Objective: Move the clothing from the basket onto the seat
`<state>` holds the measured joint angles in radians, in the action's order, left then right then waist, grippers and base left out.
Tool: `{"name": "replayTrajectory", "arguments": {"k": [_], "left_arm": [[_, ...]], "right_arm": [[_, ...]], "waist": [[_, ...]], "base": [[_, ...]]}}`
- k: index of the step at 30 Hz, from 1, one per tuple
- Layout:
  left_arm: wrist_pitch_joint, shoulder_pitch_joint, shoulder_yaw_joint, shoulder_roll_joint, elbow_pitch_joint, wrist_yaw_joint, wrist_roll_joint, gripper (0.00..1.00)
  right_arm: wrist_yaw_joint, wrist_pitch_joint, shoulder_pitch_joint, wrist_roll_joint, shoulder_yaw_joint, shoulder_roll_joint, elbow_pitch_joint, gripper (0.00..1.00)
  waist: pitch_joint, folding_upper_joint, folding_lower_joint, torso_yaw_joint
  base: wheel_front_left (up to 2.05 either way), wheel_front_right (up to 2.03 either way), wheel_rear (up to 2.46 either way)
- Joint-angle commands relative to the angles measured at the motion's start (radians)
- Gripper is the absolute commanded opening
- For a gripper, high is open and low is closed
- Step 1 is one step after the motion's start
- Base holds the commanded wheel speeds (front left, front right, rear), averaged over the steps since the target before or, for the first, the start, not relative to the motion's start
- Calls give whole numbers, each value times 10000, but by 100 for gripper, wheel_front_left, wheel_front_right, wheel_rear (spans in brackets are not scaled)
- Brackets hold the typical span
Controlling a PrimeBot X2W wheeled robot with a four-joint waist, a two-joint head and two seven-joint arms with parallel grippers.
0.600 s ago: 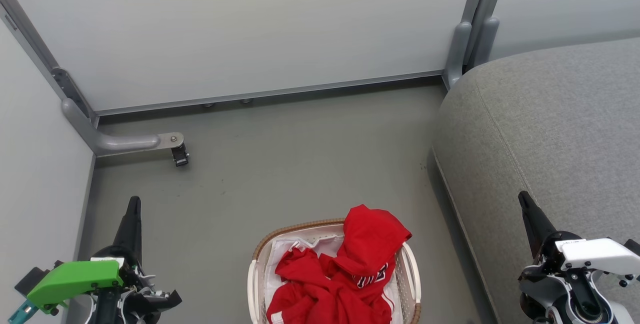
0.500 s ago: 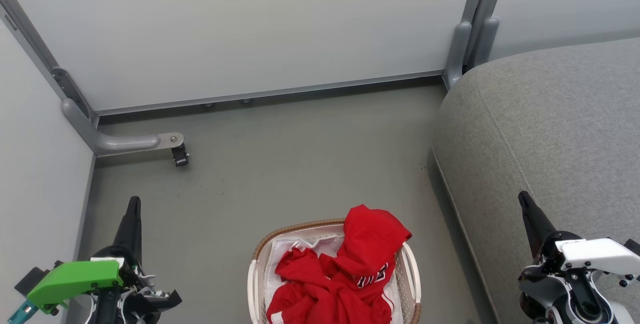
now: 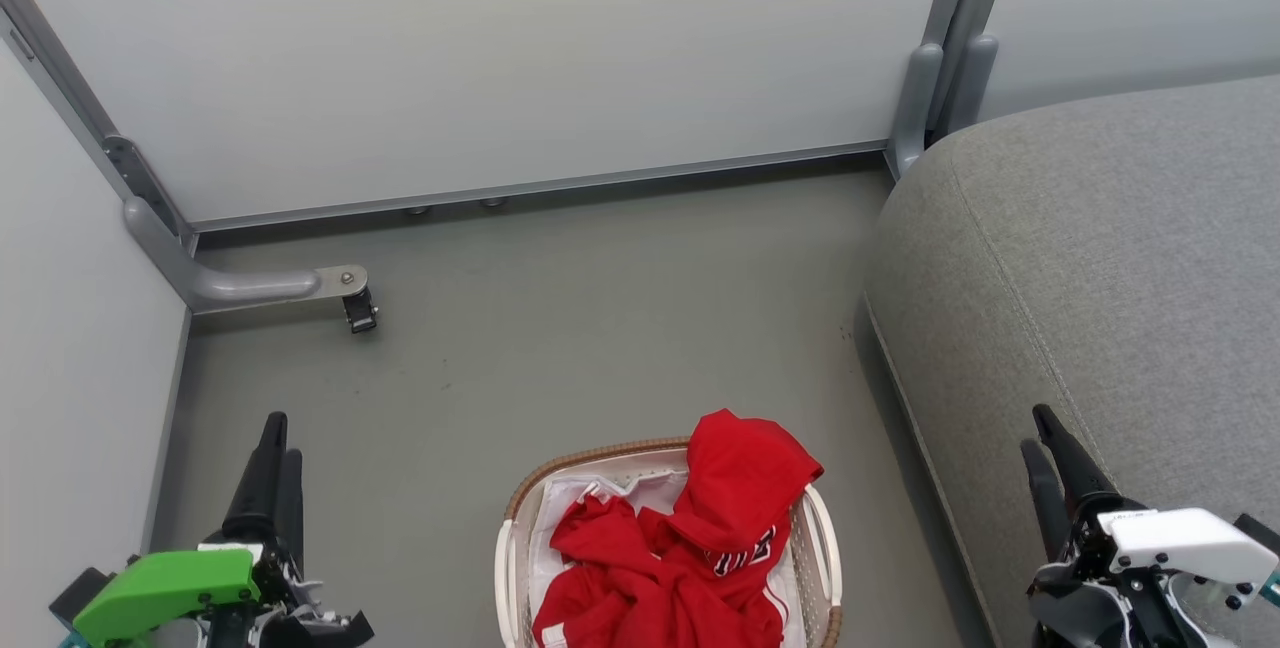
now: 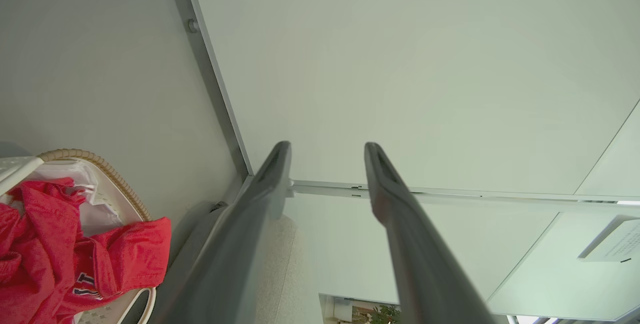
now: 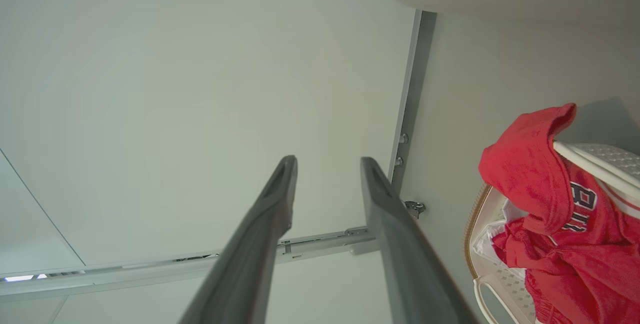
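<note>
Left gripper sat low at the near left, green housing behind it, two long dark fingers pointing away toward the far wall, roughly level over the grey-green floor and close beside the pale left wall panel. Its fingers were spread with a clear gap, nothing between them. Right gripper mirrored it at the near right: white housing, fingers aimed at the far wall, spread apart and empty, seen against the near left edge of the large light-grey fabric sofa. Neither touched anything. The bright red soft sports clothing with white stripe trim lay heaped in the small oval cream-white perforated plastic basket with a brown woven rim, one fold humped up and draped over the far right of the rim, black-and-white lettering showing below it. White liner showed at the far left inside the basket. The basket stood on the floor between the two grippers, well apart from both, near the sofa's left side. A grey metal bracket with a small black caster sat at the far left by the wall.
</note>
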<state>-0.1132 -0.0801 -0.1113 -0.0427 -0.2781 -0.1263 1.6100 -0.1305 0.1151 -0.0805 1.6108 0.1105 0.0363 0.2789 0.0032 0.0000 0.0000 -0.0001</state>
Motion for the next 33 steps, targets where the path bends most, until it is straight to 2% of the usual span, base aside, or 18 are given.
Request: {"name": "replayTrajectory", "arguments": {"k": [1,11,20,26,33], "left_arm": [[37,9,46,1,4,0,-17,100],[538,149,580,-11,233,-8,-334,100],[946,192,884,-22,483,-15,-1329,100],[1192,166,950,-30,710,-20,-2446,100],[1466,146,1004,-38,969,-25,-3763,100]], "right_arm": [[0,-37,10,-19,-25,0,-6,100],[0,-542,135,-410,-212,23,-60,100],[-1,-952,170,-1280,-69,43,-190,100],[-1,-1200,171,-2202,62,56,-454,100],[-1,-1475,230,-3923,47,68,-932,100]], "waist": [[5,0,0,0],[27,0,0,3],[65,0,0,2],[100,0,0,9],[143,0,0,14]], "base": [[0,0,0],[0,0,0],[0,0,0],[0,0,0],[0,0,0]]}}
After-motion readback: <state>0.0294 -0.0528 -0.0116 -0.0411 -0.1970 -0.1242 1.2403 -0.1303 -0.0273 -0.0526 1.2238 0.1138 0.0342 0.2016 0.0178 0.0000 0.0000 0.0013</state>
